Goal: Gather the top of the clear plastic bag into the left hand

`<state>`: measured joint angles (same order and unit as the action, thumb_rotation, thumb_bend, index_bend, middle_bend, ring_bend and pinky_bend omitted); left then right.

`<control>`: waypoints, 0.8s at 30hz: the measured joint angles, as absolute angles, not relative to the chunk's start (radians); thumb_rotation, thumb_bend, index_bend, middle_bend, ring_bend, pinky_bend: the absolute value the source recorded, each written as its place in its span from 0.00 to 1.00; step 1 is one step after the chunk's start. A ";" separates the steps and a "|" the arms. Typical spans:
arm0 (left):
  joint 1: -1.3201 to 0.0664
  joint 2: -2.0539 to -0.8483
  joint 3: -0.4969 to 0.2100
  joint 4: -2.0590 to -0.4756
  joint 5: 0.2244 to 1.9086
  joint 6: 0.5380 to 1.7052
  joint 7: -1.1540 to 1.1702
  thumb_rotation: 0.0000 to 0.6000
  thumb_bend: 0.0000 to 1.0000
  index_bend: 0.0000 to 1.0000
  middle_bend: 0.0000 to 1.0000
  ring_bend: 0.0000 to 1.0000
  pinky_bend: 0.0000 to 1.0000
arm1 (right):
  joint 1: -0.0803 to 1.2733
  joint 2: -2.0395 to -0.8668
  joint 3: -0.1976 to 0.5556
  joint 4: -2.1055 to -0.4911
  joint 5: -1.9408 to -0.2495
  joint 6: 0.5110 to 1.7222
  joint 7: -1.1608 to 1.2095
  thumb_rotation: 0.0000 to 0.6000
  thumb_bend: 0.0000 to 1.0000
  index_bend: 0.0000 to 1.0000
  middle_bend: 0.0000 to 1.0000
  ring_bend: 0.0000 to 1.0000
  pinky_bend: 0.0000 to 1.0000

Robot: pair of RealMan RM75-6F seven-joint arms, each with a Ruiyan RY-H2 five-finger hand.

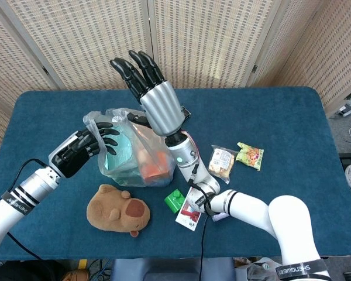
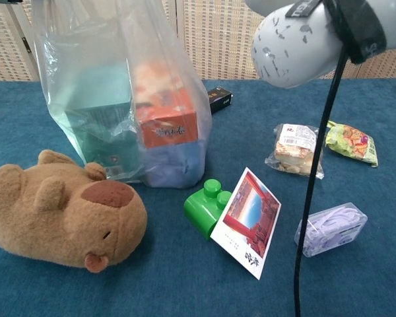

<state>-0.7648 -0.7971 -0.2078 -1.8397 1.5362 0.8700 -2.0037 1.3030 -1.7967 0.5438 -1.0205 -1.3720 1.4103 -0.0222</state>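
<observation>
The clear plastic bag [image 1: 137, 161] stands upright on the blue table [image 1: 281, 117], holding a teal box [image 2: 99, 112] and an orange box [image 2: 166, 119]. My left hand [image 1: 85, 147] is at the bag's left side, its black fingers reaching half-open through the bag's handle loop. My right hand [image 1: 152, 93] is raised above the bag's mouth with fingers spread and pointing up, holding nothing; its thumb lies close to the rim. In the chest view the bag [image 2: 119, 92] fills the upper left and neither hand shows, only part of the right arm [image 2: 303, 39].
In front of the bag lie a brown capybara plush [image 1: 118, 209], a green brick [image 1: 175, 200] and a picture card [image 1: 190, 213]. Two snack packets [image 1: 222, 161] lie to the right. A purple case [image 2: 330, 228] sits near the card. A black object [image 2: 219, 99] is behind the bag.
</observation>
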 measured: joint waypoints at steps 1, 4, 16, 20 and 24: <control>-0.765 -0.798 -0.209 -1.839 1.536 0.871 -2.001 0.61 0.22 0.27 0.30 0.34 0.36 | 1.302 -1.794 0.545 -1.029 -1.370 1.410 -0.024 1.00 0.00 0.02 0.13 0.02 0.10; -0.768 -0.805 -0.213 -1.837 1.533 0.875 -1.993 0.57 0.22 0.27 0.30 0.34 0.32 | 1.299 -1.783 0.552 -1.061 -1.363 1.406 -0.036 1.00 0.00 0.00 0.11 0.00 0.07; -0.781 -0.852 -0.227 -1.818 1.506 0.880 -1.909 0.32 0.22 0.27 0.30 0.27 0.21 | 1.294 -1.748 0.567 -1.176 -1.329 1.377 -0.119 1.00 0.00 0.00 0.05 0.00 0.03; -0.781 -0.865 -0.233 -1.812 1.483 0.879 -1.868 0.25 0.22 0.27 0.30 0.25 0.18 | 1.289 -1.739 0.567 -1.200 -1.324 1.373 -0.139 1.00 0.00 0.00 0.04 0.00 0.02; -0.778 -0.873 -0.240 -1.810 1.467 0.879 -1.831 0.15 0.22 0.27 0.29 0.24 0.17 | 1.286 -1.731 0.571 -1.215 -1.316 1.368 -0.154 1.00 0.00 0.00 0.03 0.00 0.01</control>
<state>-0.7782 -0.8725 -0.2396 -1.8102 1.4669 0.8786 -1.8311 1.2862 -1.7311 0.5710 -1.2148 -1.3160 1.3681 -0.1541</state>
